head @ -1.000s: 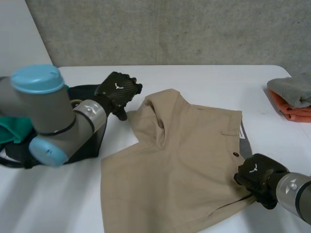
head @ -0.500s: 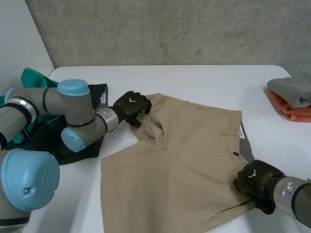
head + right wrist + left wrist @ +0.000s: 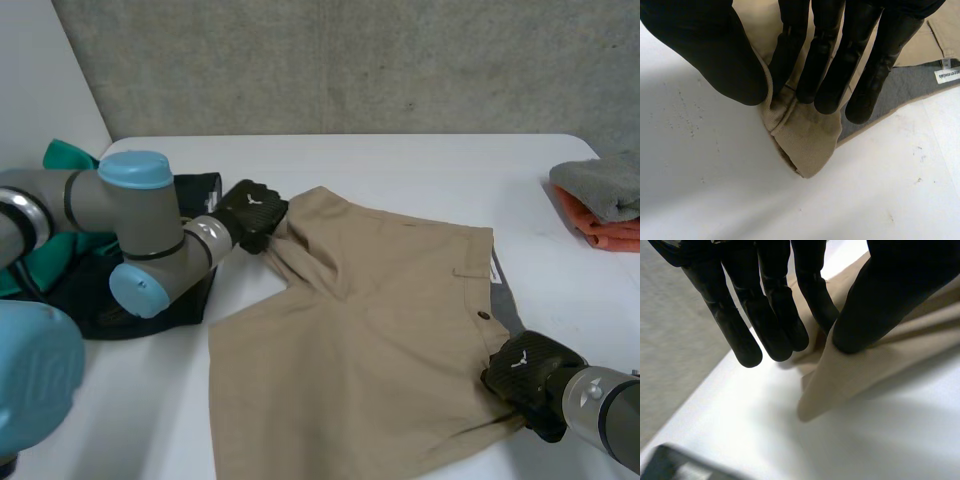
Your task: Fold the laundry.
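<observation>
Tan shorts lie spread across the middle of the white table. My left hand is at their far left corner, beside the dark pile. In the left wrist view its fingers and thumb pinch a raised fold of the tan cloth. My right hand sits at the near right corner of the shorts, by the waistband. In the right wrist view its thumb and fingers pinch that corner, and the grey lining with a label shows beside it.
A pile of dark garments with a green cloth lies at the left of the table, under my left arm. A folded grey cloth rests on an orange one at the right edge. A grey wall stands behind.
My left hand came down onto the far left corner of the shorts and closed on it. The raised fold there has sunk lower. My right hand has held still.
</observation>
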You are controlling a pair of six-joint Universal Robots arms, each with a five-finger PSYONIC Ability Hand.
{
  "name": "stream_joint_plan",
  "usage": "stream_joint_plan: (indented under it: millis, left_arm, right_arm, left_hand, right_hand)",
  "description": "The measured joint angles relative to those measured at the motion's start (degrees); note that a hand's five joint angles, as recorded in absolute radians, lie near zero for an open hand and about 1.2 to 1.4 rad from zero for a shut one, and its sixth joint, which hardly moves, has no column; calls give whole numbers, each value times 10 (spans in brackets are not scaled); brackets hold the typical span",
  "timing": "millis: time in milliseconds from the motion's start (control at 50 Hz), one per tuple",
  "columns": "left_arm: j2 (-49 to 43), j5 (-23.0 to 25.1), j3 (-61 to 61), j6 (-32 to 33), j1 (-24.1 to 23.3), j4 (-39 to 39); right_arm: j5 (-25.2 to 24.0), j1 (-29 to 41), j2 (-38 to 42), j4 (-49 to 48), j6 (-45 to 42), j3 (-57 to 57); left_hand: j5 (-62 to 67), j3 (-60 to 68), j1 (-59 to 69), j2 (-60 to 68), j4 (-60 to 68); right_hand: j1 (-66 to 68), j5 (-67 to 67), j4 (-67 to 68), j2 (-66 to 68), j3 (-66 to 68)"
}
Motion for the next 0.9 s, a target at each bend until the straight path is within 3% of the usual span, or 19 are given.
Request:
stream_joint_plan:
  millis: [180, 420, 560, 640, 660, 700, 720, 740, 860, 900]
  left_arm:
    - [80, -83, -124, 65, -1, 66]
    - [95, -114, -195, 68, -10, 78]
    - [113, -190, -224, 67, -30, 66]
    - [122, -207, -229, 65, -39, 63]
    - [125, -209, -230, 63, -40, 63]
    - [134, -210, -232, 60, -43, 63]
    - [134, -210, -232, 60, -43, 63]
    - [154, -210, -237, 52, -46, 63]
    - [195, -209, -252, 25, -47, 63]
    - [273, -207, -295, -41, -50, 62]
  right_arm:
    - [-2, 6, 0, -4, 10, 0]
    - [-3, 5, 1, -15, 30, 0]
    - [-3, 2, 0, -21, 31, 0]
    - [-3, 4, 0, -28, 32, -1]
    - [-3, 4, 0, -29, 32, -1]
    - [-3, 5, 0, -37, 34, -1]
    - [-3, 5, 0, -37, 34, -1]
    - [-3, 5, 0, -38, 34, -1]
    - [-3, 7, 0, -60, 56, -5]
    - [-5, 8, -1, -74, 94, -13]
  left_hand:
    - [0, 0, 0, 0, 2]
    - [0, 0, 0, 0, 2]
    - [0, 0, 0, 0, 2]
    - [-4, -8, -6, -10, -11]
    - [-32, -39, -30, -42, -44]
    - [-193, -201, -202, -218, -209]
    - [-193, -201, -202, -218, -209]
    - [-358, -368, -358, -374, -374]
    - [-402, -407, -369, -412, -418]
    - [-408, -412, -369, -417, -425]
  right_hand:
    - [0, 0, 0, 0, 0]
    - [0, 0, 0, 0, 0]
    - [0, 0, 0, 0, 0]
    - [0, 0, 0, 0, 0]
    - [0, 0, 0, 0, 0]
    - [0, 0, 0, 0, 0]
    - [0, 0, 0, 0, 0]
    - [0, 0, 0, 0, 0]
    - [0, 0, 0, 0, 0]
    - [0, 0, 0, 0, 0]
